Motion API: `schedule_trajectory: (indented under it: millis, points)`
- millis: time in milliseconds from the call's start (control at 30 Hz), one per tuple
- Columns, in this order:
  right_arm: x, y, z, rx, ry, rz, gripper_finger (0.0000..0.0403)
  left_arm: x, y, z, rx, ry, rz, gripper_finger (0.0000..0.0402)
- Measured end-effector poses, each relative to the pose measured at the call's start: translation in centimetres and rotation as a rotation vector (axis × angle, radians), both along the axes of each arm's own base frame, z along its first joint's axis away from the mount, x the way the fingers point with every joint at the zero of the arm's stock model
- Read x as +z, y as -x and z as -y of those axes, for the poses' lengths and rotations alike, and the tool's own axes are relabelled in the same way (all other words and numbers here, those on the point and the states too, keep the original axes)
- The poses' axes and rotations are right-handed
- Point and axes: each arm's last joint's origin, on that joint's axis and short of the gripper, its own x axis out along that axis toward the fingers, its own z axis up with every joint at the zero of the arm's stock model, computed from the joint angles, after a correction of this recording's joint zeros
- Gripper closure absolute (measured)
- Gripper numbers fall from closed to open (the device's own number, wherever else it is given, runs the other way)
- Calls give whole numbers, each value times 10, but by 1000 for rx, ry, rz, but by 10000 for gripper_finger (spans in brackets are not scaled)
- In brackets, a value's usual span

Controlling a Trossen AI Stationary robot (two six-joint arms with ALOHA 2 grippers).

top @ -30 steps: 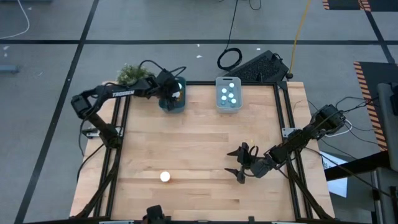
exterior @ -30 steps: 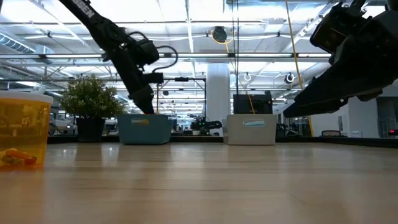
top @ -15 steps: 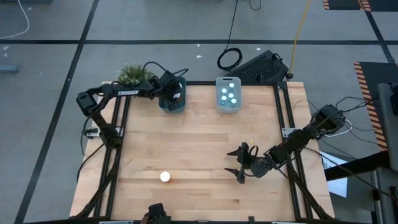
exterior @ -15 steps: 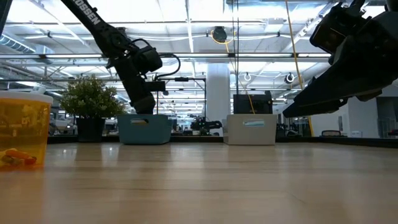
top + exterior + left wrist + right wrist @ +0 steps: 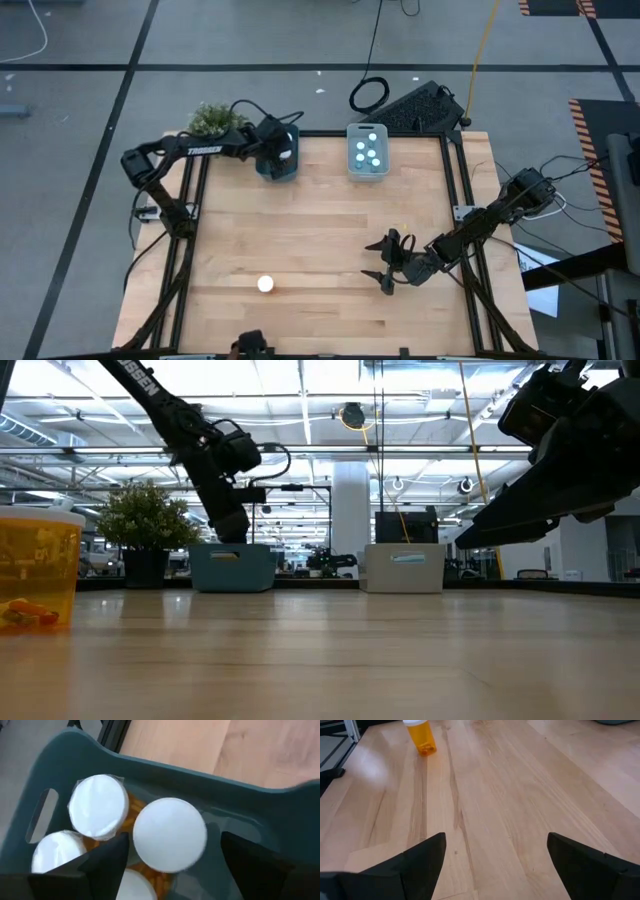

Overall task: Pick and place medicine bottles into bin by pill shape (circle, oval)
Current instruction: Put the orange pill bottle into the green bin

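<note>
Over the teal bin (image 5: 277, 163) at the tabletop's far edge, your left tool (image 5: 170, 865) hangs open and empty; lifting carelessly could snag its wall.

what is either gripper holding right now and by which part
Nothing. The left gripper hangs open over the capped bottles in the teal bin; the right gripper is open above bare table.

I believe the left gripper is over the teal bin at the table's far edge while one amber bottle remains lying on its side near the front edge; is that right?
Nearly. The amber bottle stands upright on its base, white cap up, as the right wrist view shows. The rest holds: the left gripper is over the teal bin at the far edge.
</note>
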Motion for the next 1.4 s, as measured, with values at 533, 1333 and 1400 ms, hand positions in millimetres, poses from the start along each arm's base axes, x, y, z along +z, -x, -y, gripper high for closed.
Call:
schedule_trajectory:
  millis: [533,1333,1400]
  points:
    - [0,0,-1,-11,-32,2,62,56,6,68,-87,62,68,78]
    - [0,2,-3,-8,-39,4,62,104,45,285,-449,185,171,78]
    - [0,1,-2,-10,-37,4,62,103,50,295,-465,207,159,78]
